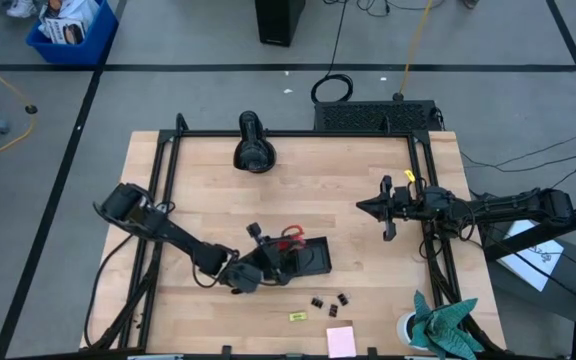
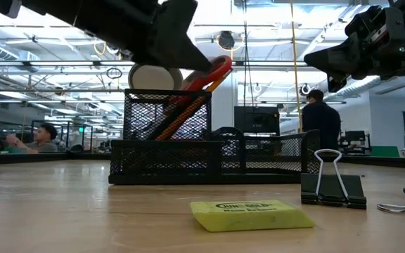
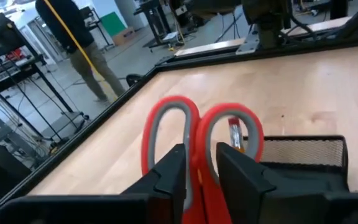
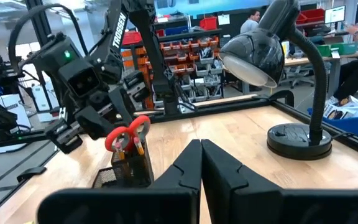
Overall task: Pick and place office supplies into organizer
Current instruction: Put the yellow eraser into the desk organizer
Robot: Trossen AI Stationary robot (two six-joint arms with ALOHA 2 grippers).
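The red-handled scissors [image 3: 197,124] stand tilted in the tall mesh cup of the black organizer [image 1: 313,260], blades down, beside an orange pencil [image 3: 234,134]. My left gripper [image 3: 201,152] is shut on them above the cup [image 2: 167,126]. On the near table lie small black binder clips [image 1: 329,301], the yellow piece [image 2: 252,214] and the pink sticky-note pad [image 1: 341,340]. My right gripper [image 1: 368,207] hovers shut over the table's right part, touching nothing. My left gripper pinches the scissors between its two fingers where the two red handle loops join [image 3: 201,171]. The fingers slant down from the table's left and near side. The loops [image 2: 220,67] stick out past the fingertips, and the scissors lean with their blades inside the mesh cup.
A black desk lamp [image 1: 253,145] stands near the far edge. A teal cloth with a white cup [image 1: 438,322] sits at the near right corner. A large binder clip [image 2: 332,186] stands right of the organizer in the low view. Bare wood lies mid-table. People show beyond the table.
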